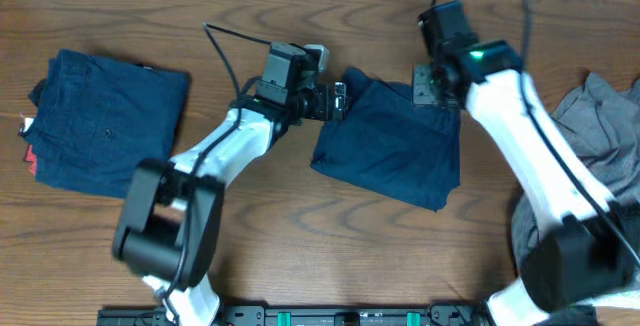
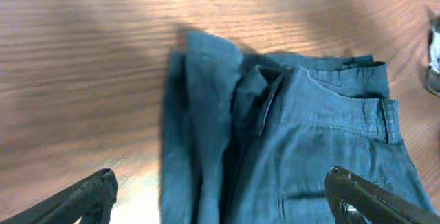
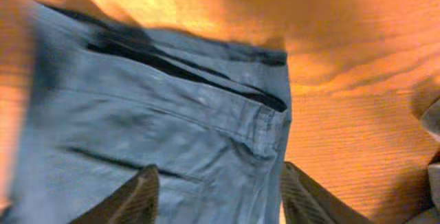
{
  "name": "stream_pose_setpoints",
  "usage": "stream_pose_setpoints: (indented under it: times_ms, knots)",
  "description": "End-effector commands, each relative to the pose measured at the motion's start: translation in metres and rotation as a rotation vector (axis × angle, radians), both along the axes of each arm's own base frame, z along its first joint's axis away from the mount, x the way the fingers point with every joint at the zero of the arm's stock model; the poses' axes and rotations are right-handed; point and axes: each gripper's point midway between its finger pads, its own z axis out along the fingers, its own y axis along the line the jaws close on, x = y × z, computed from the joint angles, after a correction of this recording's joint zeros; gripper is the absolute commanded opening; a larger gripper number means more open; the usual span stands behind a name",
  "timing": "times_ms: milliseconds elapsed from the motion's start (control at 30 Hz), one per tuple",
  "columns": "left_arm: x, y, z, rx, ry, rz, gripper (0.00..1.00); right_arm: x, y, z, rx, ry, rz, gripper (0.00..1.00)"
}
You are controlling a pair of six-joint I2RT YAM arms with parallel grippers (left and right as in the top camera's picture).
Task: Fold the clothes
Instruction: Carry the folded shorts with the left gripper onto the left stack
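Navy-blue shorts (image 1: 392,146) lie folded in the middle of the table. My left gripper (image 1: 340,99) is open at their top left corner; the left wrist view shows its fingers (image 2: 218,196) spread wide over the fabric (image 2: 302,135). My right gripper (image 1: 432,86) is open at the top right corner, its fingers (image 3: 218,195) raised well above the waistband edge (image 3: 206,114). A second pair of navy shorts (image 1: 108,121) lies folded at the far left, with a red-and-white label (image 1: 28,151) at its left edge.
A grey garment (image 1: 598,136) lies crumpled at the right edge of the table. Black cables run along both arms toward the table's front edge. Wood tabletop (image 1: 330,246) shows in front of the shorts.
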Motion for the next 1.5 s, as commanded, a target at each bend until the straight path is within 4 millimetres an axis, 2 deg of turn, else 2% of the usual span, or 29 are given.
stream_pose_setpoints:
  times_ms: [0, 100, 200, 367, 467, 500, 567, 600, 667, 733, 800, 900, 1067, 1167, 1267, 1333, 1400, 1467]
  knots:
    - [-0.002, -0.010, -0.026, -0.019, 0.031, -0.060, 0.98, -0.010, 0.009, 0.027, 0.065, -0.041, 0.024, 0.58]
    - [-0.006, -0.012, -0.051, -0.003, 0.075, -0.065, 0.98, -0.019, 0.006, 0.040, 0.069, -0.054, 0.024, 0.65]
    - [-0.016, -0.017, -0.072, 0.005, 0.128, -0.084, 0.98, -0.024, 0.004, 0.045, 0.070, -0.057, 0.025, 0.66]
    - [-0.052, -0.059, -0.072, -0.091, 0.205, -0.227, 0.98, -0.028, 0.003, 0.043, 0.065, -0.043, 0.024, 0.66]
    - [-0.067, -0.079, -0.072, -0.084, 0.200, -0.280, 0.83, -0.029, 0.003, 0.043, 0.064, -0.038, 0.024, 0.66]
    - [-0.068, -0.082, -0.072, -0.080, 0.193, -0.286, 0.71, -0.029, 0.003, 0.043, 0.063, -0.036, 0.024, 0.66]
    - [-0.064, -0.083, -0.070, -0.065, 0.165, -0.273, 0.33, -0.031, 0.002, 0.042, 0.060, -0.028, 0.024, 0.65]
    - [-0.060, -0.081, -0.069, -0.056, 0.153, -0.256, 0.22, -0.032, 0.002, 0.041, 0.058, -0.022, 0.024, 0.65]
    - [-0.049, -0.073, -0.064, -0.047, 0.135, -0.206, 0.14, -0.034, 0.000, 0.040, 0.049, -0.014, 0.023, 0.64]
    - [-0.038, -0.063, -0.053, -0.043, 0.104, -0.170, 0.11, -0.035, -0.003, 0.040, 0.045, -0.008, 0.017, 0.63]
    - [-0.023, -0.044, -0.033, -0.036, 0.069, -0.112, 0.10, -0.034, -0.006, 0.040, 0.045, -0.008, 0.010, 0.63]
    - [-0.003, 0.000, 0.000, 0.003, 0.022, 0.013, 0.08, -0.034, -0.009, 0.040, 0.045, -0.008, 0.000, 0.62]
    - [0.021, 0.107, 0.065, 0.091, -0.084, 0.276, 0.06, -0.037, -0.013, 0.038, 0.039, 0.010, -0.008, 0.62]
    - [0.028, 0.188, 0.104, 0.141, -0.166, 0.491, 0.06, -0.038, -0.015, 0.037, 0.035, 0.017, -0.007, 0.62]
    - [0.023, 0.262, 0.136, 0.164, -0.235, 0.657, 0.07, -0.039, -0.015, 0.037, 0.034, 0.018, -0.004, 0.61]
    - [0.015, 0.304, 0.147, 0.172, -0.250, 0.753, 0.07, -0.039, -0.015, 0.037, 0.034, 0.020, -0.004, 0.61]
    - [0.003, 0.349, 0.151, 0.185, -0.248, 0.858, 0.07, -0.039, -0.015, 0.037, 0.034, 0.020, -0.004, 0.62]
    - [-0.010, 0.385, 0.147, 0.198, -0.225, 0.941, 0.07, -0.039, -0.015, 0.037, 0.034, 0.019, -0.004, 0.61]
